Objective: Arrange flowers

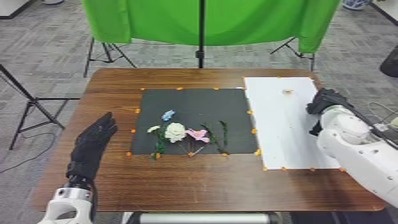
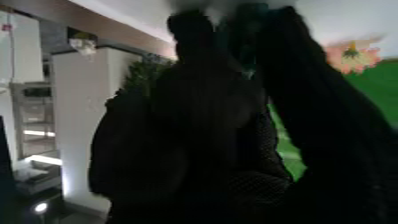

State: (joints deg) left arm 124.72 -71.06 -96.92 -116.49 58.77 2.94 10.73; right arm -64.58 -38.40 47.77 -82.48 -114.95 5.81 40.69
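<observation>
From where I stand, the nearest risk is at the black sheet (image 1: 191,102). The green stems (image 1: 224,134), white bloom (image 1: 176,131) and pink bloom (image 1: 198,134) lie close together there, towards the near edge; a wide grasp could catch two at once or crush petals. The blue bloom (image 1: 168,115), just beyond, could be dragged by a low pass.

Farther on, the right hand (image 1: 327,101) is at the right edge of the white sheet (image 1: 284,132), beside the table's right edge. It is clamped on the greenery. The greenery (image 2: 142,75) shows beside its glove; a loose hold could let it turn or drop over the table's edge. Farthest out, the peach bloom (image 1: 287,91) lies near the white sheet's far edge; a forward sweep could strike it, and anything set down there could cover it.

Surroundings: the left hand (image 1: 89,145), fingers straight and holding nothing, is over the table (image 1: 213,187) near its left edge, outside the working area. Orange tabs (image 1: 255,131) line both sheets. Past the far edge are a pole (image 1: 202,30) and a green cloth (image 1: 160,22). The right hand itself blocks part of the white sheet's right edge.
</observation>
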